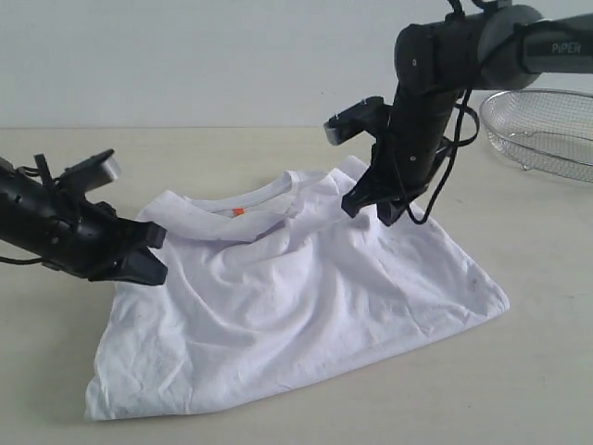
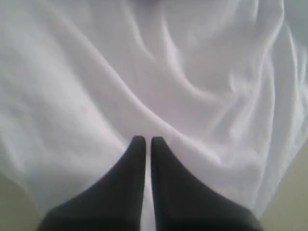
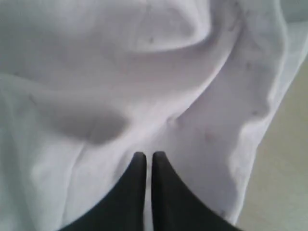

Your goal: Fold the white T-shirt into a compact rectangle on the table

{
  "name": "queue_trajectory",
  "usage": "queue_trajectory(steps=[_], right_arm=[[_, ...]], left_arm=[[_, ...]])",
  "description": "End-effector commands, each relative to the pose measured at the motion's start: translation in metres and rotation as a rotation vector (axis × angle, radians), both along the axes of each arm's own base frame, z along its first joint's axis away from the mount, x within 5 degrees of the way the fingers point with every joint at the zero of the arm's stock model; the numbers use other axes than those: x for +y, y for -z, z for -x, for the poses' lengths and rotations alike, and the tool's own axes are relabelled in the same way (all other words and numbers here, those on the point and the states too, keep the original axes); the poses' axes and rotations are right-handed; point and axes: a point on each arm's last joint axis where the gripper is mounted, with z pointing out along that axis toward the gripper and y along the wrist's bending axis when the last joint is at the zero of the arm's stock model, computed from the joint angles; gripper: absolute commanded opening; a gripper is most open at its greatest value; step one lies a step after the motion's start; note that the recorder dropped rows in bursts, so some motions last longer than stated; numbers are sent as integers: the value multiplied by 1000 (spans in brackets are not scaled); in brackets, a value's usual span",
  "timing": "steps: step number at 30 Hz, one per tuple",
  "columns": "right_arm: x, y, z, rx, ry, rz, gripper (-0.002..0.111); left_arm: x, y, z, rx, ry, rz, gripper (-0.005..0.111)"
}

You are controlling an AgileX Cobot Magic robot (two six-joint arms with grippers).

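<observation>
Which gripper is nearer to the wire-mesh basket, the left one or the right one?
Right. The right gripper is at the white T-shirt side facing the basket; the left gripper is across the shirt, much farther away.

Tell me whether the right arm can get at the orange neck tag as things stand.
Probably yes. The orange tag lies uncovered inside the collar, with nothing between it and the right pincer, shut at the T-shirt's shoulder; it may need to release cloth first.

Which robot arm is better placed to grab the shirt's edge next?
Probably left: the left pincer sits low at the sleeve edge of the white T-shirt, while the right pincer hangs about as low, over the other shoulder.
</observation>
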Motion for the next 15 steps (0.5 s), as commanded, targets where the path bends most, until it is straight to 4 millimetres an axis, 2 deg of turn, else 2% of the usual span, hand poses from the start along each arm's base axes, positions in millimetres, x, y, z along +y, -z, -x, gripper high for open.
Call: queue_trajectory(steps=[1, 7, 12, 15], right_arm=[[-4, 17, 11, 38, 59, -6, 0], [-8, 35, 20, 57, 96, 0, 0], [-9, 43, 25, 64, 94, 2, 0], [-9, 43, 26, 68, 94, 3, 0]], left_arm=[[19, -13, -14, -88, -78, -31, 5], [27, -28, -47, -165, -137, 2, 5], [31, -33, -77, -251, -145, -47, 5], [36, -34, -90, -284, -116, -90, 14]])
